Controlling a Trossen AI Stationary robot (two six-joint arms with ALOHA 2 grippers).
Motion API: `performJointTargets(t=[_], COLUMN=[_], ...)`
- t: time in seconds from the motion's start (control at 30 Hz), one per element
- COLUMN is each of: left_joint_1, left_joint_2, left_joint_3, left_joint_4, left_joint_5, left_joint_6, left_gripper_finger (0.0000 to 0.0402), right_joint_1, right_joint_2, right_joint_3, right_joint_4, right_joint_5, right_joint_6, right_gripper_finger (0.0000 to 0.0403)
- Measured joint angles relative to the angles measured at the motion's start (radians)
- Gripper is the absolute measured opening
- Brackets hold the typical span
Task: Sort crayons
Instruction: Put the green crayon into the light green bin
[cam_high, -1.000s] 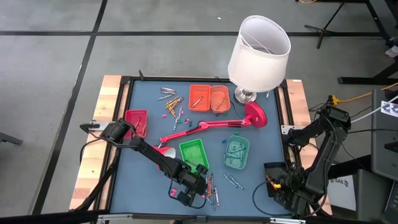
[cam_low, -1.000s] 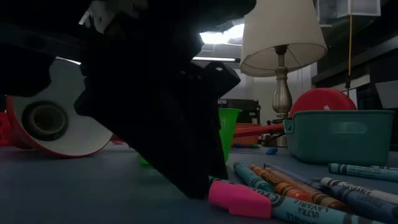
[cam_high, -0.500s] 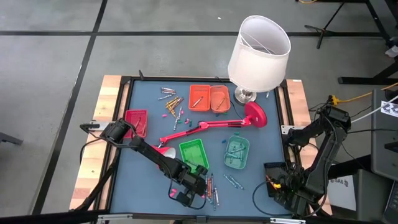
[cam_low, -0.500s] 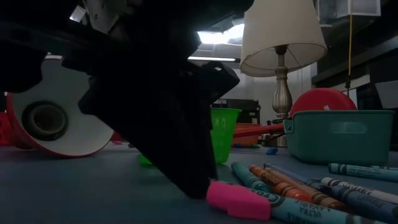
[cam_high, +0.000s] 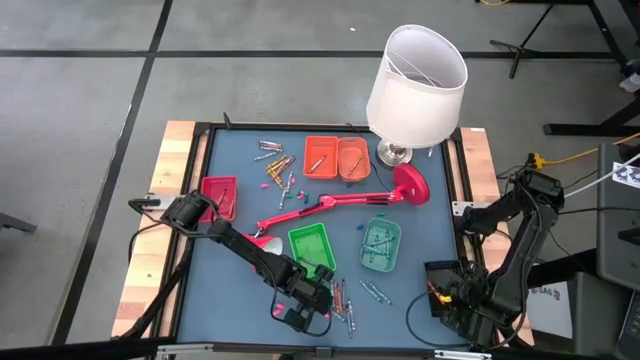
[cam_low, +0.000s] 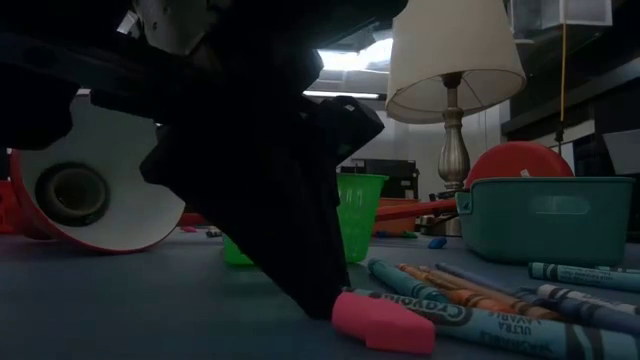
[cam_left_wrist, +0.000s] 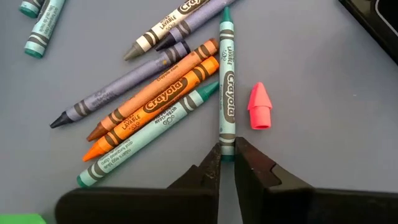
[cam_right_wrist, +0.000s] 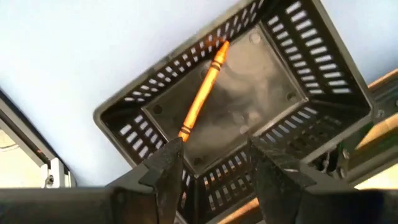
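You had a white-shaded table lamp (cam_high: 416, 72) at the table's far right corner. Just beside its base lay a red desk lamp (cam_high: 340, 203). Near that were two orange trays (cam_high: 337, 157), a green tray (cam_high: 309, 245), a teal tray (cam_high: 381, 244) and a red tray (cam_high: 219, 194).

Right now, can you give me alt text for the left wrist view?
The left gripper, jaws nearly shut, pinches the end of a teal crayon lying on the grey table. Beside it lie a pink eraser cap and a fan of orange, teal and grey crayons.
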Motion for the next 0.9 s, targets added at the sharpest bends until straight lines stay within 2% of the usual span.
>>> performJointTargets(t=[0.43, 0.63, 0.9], left_joint_1=[0.003, 0.013, 0.082], left_joint_2=[-0.056, -0.088, -0.097], left_joint_3=[-0.002, -0.002, -0.001], left_joint_4=[0.002, 0.036, 0.150], left_joint_5=[-0.037, -0.082, -0.248], left_joint_6=[-0.023, -0.032, -0.047], left_gripper_finger=[0.0013, 0.0013, 0.0013], right_joint_1=[0.000, 0.000, 0.000], right_joint_2=[0.000, 0.000, 0.000], right_joint_3=[0.029, 0.086, 0.094], right_joint_4=[0.054, 0.048, 0.056], right_joint_5=[0.101, 0.261, 0.485], right_joint_6=[0.000, -0.020, -0.034], right_gripper_finger=[0.0175, 0.0175, 0.0175])
